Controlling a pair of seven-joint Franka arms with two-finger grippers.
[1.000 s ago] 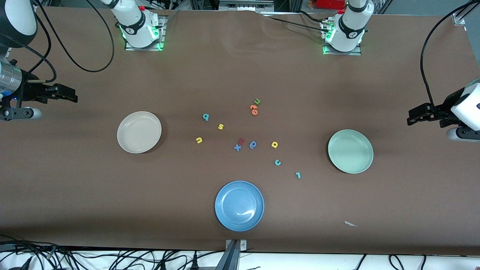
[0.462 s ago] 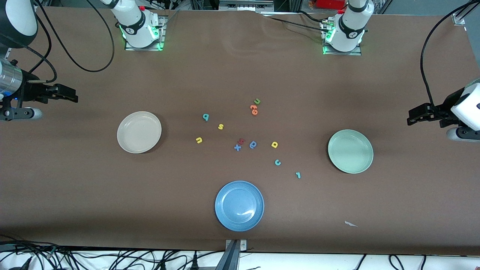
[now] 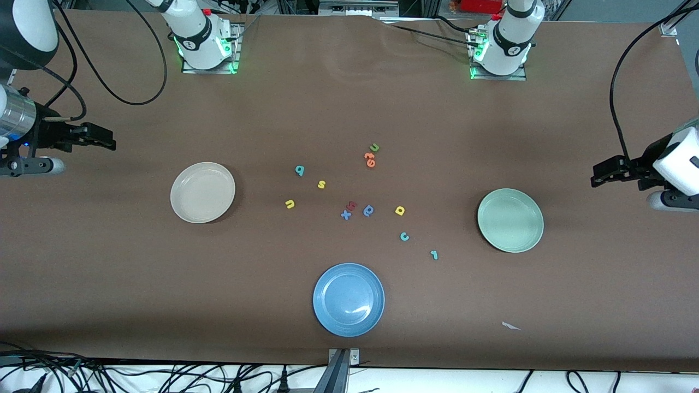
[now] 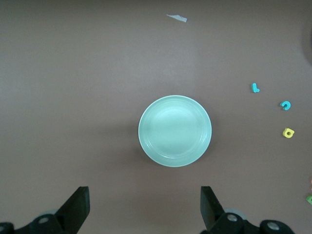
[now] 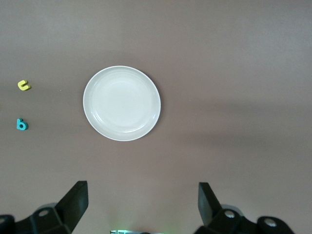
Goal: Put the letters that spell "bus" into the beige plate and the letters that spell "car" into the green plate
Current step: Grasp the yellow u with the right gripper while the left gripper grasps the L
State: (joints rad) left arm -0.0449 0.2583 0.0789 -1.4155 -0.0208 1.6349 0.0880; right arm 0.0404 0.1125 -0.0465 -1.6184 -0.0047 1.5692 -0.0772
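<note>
The beige plate [image 3: 202, 192] [image 5: 122, 103] lies bare toward the right arm's end, the green plate [image 3: 510, 220] [image 4: 175, 130] bare toward the left arm's end. Between them lie the teal b [image 3: 299, 170] [image 5: 21, 125], yellow s [image 3: 321, 184], yellow u [image 3: 290, 204] [image 5: 23, 85], yellow a [image 3: 400, 210] [image 4: 288, 132], teal c [image 3: 404, 236] [image 4: 285, 105] and teal r [image 3: 434, 255] [image 4: 255, 88]. My right gripper [image 3: 109, 141] [image 5: 141, 195] hangs open and empty beside the beige plate. My left gripper [image 3: 598, 176] [image 4: 145, 197] hangs open and empty beside the green plate.
A blue plate [image 3: 348, 299] sits nearest the front camera. A green u [image 3: 374, 147], orange letters [image 3: 369, 159], a blue x [image 3: 345, 215], a red letter [image 3: 352, 206] and a blue round letter [image 3: 368, 210] lie among the task letters. A paper scrap [image 3: 511, 326] lies near the front edge.
Both arms have shifted very slightly at the table's ends. The letters and plates have not moved.
</note>
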